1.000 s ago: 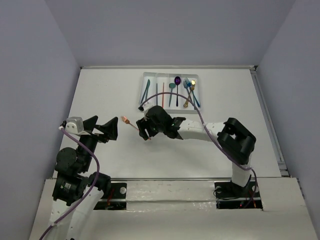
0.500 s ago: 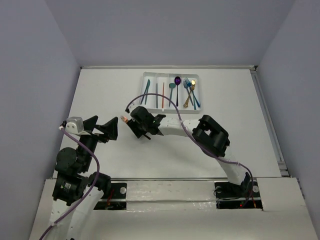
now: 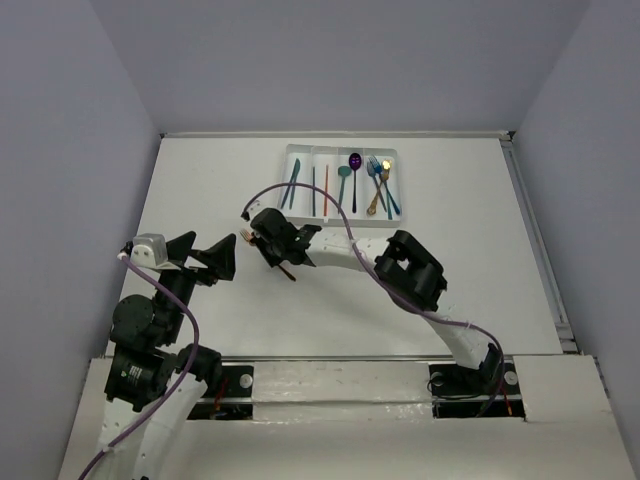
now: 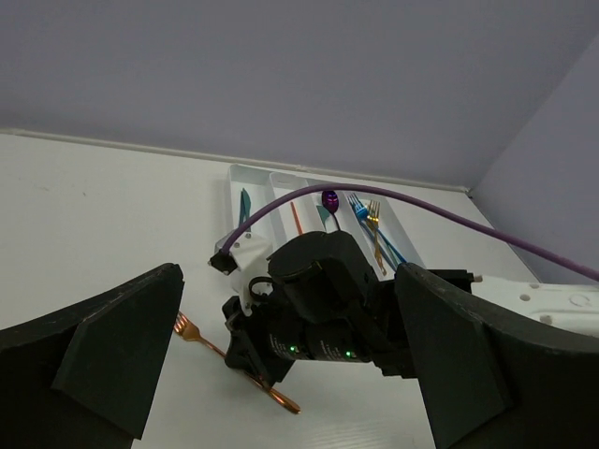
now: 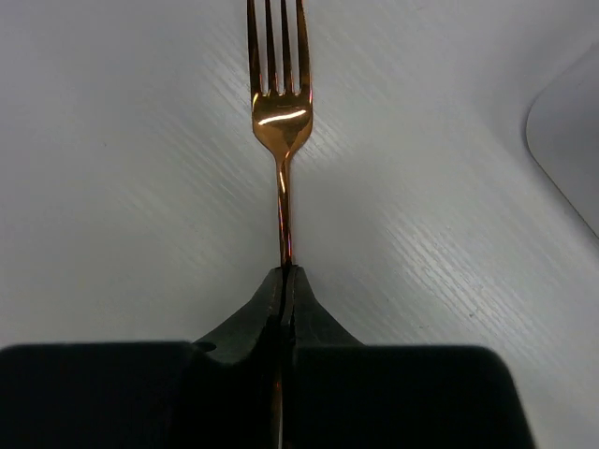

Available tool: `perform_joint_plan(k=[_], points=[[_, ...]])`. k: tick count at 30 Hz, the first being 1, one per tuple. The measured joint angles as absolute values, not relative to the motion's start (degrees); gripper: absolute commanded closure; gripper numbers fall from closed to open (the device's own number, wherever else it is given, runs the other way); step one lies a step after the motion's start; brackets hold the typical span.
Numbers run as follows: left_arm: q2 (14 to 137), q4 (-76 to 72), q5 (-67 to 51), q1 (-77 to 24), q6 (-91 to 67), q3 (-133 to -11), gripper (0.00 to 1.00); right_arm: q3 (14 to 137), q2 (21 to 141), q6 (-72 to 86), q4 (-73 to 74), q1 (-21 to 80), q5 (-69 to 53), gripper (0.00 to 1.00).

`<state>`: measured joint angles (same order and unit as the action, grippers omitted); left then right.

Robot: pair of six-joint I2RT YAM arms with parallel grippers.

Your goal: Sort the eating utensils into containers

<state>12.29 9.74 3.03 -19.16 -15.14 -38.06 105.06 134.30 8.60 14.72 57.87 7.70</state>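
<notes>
A copper fork (image 5: 280, 117) lies on the white table, tines pointing away from the right wrist camera. My right gripper (image 5: 284, 271) is shut on its thin handle, low over the table left of centre (image 3: 272, 255). From the left wrist view the fork's tines (image 4: 187, 327) and handle end stick out either side of the right fingers. The white tray (image 3: 300, 149) at the back holds teal knives (image 3: 293, 183), thin sticks (image 3: 320, 190), teal and purple spoons (image 3: 349, 172) and blue and gold forks (image 3: 380, 185). My left gripper (image 3: 213, 250) hangs open and empty, left of the fork.
The right arm's purple cable (image 3: 330, 205) arches over the table between the gripper and the tray. Grey walls enclose the table at the back and both sides. A corner of the tray (image 5: 571, 140) shows right of the fork.
The right arm swung left over the copper fork and its jaws went from wide open to shut on the handle. The left arm has not moved.
</notes>
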Motion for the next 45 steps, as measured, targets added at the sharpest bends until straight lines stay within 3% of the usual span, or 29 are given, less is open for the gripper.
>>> perform_joint_plan(k=[7, 13, 20, 26, 35, 37, 40, 41, 44, 45], points=[[12.29, 9.74, 3.03, -19.16, -15.14, -38.06, 0.01, 99.18, 130.67, 10.35, 10.92, 57.84, 9.1, 1.0], [12.27, 9.74, 3.03, -19.16, -15.16, -38.06, 0.01, 89.82, 116.55, 10.76, 7.81, 56.58, 13.65, 1.0], [12.03, 9.78, 3.05, -19.16, -15.2, -38.06, 0.01, 83.31, 104.84, 13.19, -0.14, 40.62, 14.63, 1.0], [11.86, 9.91, 3.07, -19.16, -15.33, -38.06, 0.01, 81.28, 107.72, 15.2, -0.64, 24.45, 13.56, 1.0], [11.86, 10.13, 3.11, -19.55, -15.33, -38.06, 0.01, 91.35, 119.24, 12.82, 3.33, 21.04, 11.11, 1.0], [11.86, 10.13, 3.14, -19.55, -15.33, -38.06, 0.01, 91.5, 120.2, 12.82, 3.77, 21.06, 11.07, 0.97], [11.86, 10.13, 3.16, -19.55, -15.33, -38.06, 0.01, 91.98, 121.6, 13.06, 4.73, 21.02, 11.16, 0.84], [11.86, 10.11, 3.14, -19.55, -15.33, -38.06, 0.01, 92.16, 122.02, 13.1, 4.97, 21.02, 11.2, 0.74], [11.88, 10.13, 3.2, -19.55, -15.33, -38.06, 0.01, 92.25, 122.45, 13.61, 6.02, 21.02, 11.33, 0.65], [11.88, 10.13, 3.22, -19.55, -15.33, -38.06, 0.01, 92.27, 122.45, 13.76, 6.09, 21.02, 11.46, 0.52]])
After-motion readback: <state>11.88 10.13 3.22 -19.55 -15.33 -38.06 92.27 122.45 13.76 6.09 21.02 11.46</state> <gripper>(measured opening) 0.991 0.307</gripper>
